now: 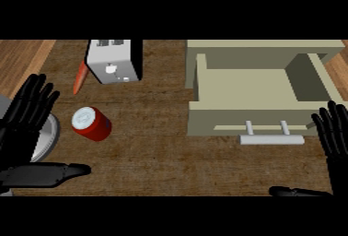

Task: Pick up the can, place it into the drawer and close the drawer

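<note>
The task is judged to be at its very start: the short red metal can with a pale grey lid [90, 123] has not yet been grasped and stands on the brown wooden counter [156, 152], well to the left of the beige open drawer [248, 87] and apart from both hands. The drawer is seen pulled out, its inside bare, with a pale bar handle [270, 137] on its front wall.

The black left hand [27, 117] is shown left of the can, fingers straight and spread, nothing held. The black right hand [334, 133] is shown at the drawer's right front corner, fingers likewise straight and released.

The next move is judged to call for a hand being brought over to the can and its fingers being curled round the red body before any lift towards the drawer.

A white boxy toaster [113, 60] is seen beyond the can, with an orange strip [80, 78] beside it. No brand, label or readable writing can be made out on any of these.
</note>
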Controlling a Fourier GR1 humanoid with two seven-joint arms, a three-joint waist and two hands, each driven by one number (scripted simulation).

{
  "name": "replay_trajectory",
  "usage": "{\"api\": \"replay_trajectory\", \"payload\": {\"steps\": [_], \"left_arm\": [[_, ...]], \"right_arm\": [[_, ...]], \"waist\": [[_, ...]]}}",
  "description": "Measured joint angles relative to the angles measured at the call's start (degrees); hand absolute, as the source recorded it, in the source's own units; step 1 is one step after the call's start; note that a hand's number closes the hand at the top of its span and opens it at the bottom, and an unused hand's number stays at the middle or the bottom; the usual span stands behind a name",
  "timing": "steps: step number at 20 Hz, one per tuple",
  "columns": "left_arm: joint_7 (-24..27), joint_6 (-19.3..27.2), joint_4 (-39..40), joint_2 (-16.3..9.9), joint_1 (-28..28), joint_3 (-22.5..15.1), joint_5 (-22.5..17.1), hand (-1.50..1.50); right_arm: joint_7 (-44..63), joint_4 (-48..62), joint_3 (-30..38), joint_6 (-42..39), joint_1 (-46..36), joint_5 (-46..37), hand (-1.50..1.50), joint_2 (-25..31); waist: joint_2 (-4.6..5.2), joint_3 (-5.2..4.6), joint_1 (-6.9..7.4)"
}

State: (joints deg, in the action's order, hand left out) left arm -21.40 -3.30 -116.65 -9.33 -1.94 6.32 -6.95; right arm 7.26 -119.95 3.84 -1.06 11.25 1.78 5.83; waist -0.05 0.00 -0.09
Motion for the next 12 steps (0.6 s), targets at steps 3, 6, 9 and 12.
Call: {"api": "replay_trajectory", "payload": {"steps": [3,6,9,12], "left_arm": [[-0.9,0.8,2.1,-0.1,-1.8,0.8,0.6,-1.5],[1.0,-0.2,5.6,-0.7,-2.6,2.4,0.5,-1.5],[2.1,0.6,8.7,-0.2,-4.6,2.3,1.7,-1.5],[4.3,0.3,10.8,0.5,-4.4,2.0,2.4,-1.5]], "right_arm": [[-0.9,0.5,1.4,-1.3,0.5,1.1,-1.5,0.2],[-0.7,-0.2,2.7,-2.2,1.4,2.0,-1.5,0.3],[-1.3,-0.8,3.4,-3.5,2.7,2.5,-1.5,0.1],[-2.6,0.7,4.5,-4.4,2.7,2.6,-1.5,-0.1]], "waist": [[0.03,0.01,-0.06],[0.03,0.0,-0.1],[0.03,0.0,-0.16],[0.03,-0.01,-0.13]]}}
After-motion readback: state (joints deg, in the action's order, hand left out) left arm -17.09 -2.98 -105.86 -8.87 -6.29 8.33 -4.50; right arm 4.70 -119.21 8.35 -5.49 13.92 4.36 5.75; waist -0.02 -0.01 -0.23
